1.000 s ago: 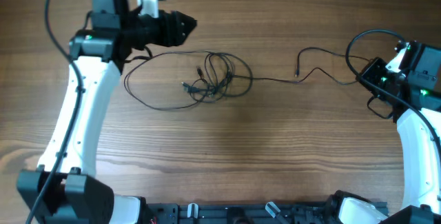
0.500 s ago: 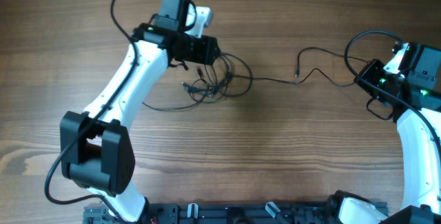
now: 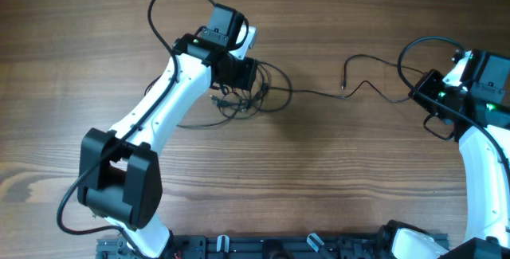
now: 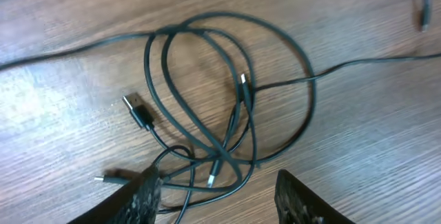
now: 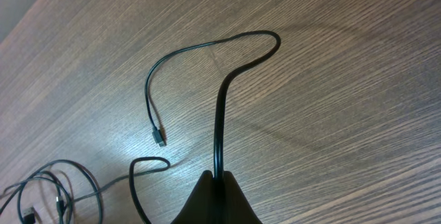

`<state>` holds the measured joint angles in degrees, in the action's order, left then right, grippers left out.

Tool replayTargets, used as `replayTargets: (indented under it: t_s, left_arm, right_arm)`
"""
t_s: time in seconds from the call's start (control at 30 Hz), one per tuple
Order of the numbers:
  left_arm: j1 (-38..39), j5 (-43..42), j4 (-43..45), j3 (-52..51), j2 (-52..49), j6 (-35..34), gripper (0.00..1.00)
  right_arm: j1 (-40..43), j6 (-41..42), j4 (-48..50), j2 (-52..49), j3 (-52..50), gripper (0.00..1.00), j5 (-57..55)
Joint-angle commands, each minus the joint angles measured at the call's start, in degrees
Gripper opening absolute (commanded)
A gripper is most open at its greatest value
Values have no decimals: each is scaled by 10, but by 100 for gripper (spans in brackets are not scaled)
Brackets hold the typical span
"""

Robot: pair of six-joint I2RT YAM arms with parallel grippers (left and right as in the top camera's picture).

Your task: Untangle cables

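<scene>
The cables lie as a tangle of thin black loops (image 3: pixel 267 93) at the table's middle. In the left wrist view the loops (image 4: pixel 242 93) cross over each other, with a USB plug (image 4: pixel 138 110) and small silvery plug ends among them. My left gripper (image 3: pixel 241 82) hangs over the tangle's left side. It is open (image 4: pixel 219 198), its fingers astride the lowest strands and holding none. One strand runs right from the tangle to my right gripper (image 3: pixel 418 92), which is shut on that cable (image 5: pixel 219 114). That cable's free plug end (image 5: pixel 160 140) rests on the wood.
The wooden table (image 3: pixel 335 179) bears nothing else. A thicker black arm cable (image 3: pixel 171 4) arches over the left arm and another loops by the right arm (image 3: pixel 414 48). The arms' bases stand at the near edge.
My left arm has shifted a little way to over the tangle and dropped toward it, its jaws narrowing a little. The right arm and its cable have not moved.
</scene>
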<state>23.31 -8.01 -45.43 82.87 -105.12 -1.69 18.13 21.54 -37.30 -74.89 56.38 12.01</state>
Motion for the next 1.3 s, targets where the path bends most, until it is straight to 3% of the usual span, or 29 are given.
replayTargets:
  t_s: [0.0, 0.37, 1.0, 1.03, 1.07, 1.17, 1.27]
  left_arm:
    - [1, 8, 18, -33, -8, -18, 55]
    - [2, -55, 56, -43, -50, -18, 51]
    - [38, -65, 88, -43, -77, -18, 47]
    - [38, -65, 88, -43, -77, -18, 42]
    - [38, -57, 90, -43, -77, -18, 30]
    - [38, -3, 92, -39, -76, -18, 6]
    - [38, 37, 84, -26, -64, -18, 4]
  right_arm:
    - [-3, -8, -1, -3, 8, 4, 10]
    - [-3, -22, -3, -3, 8, 4, 30]
    - [-61, -154, -14, -3, 8, 5, 211]
    - [-61, -154, -16, -3, 8, 4, 211]
    - [-61, -154, -19, -3, 8, 4, 211]
    - [-61, -154, -29, -3, 8, 5, 207]
    - [-61, -153, -39, -3, 8, 5, 181]
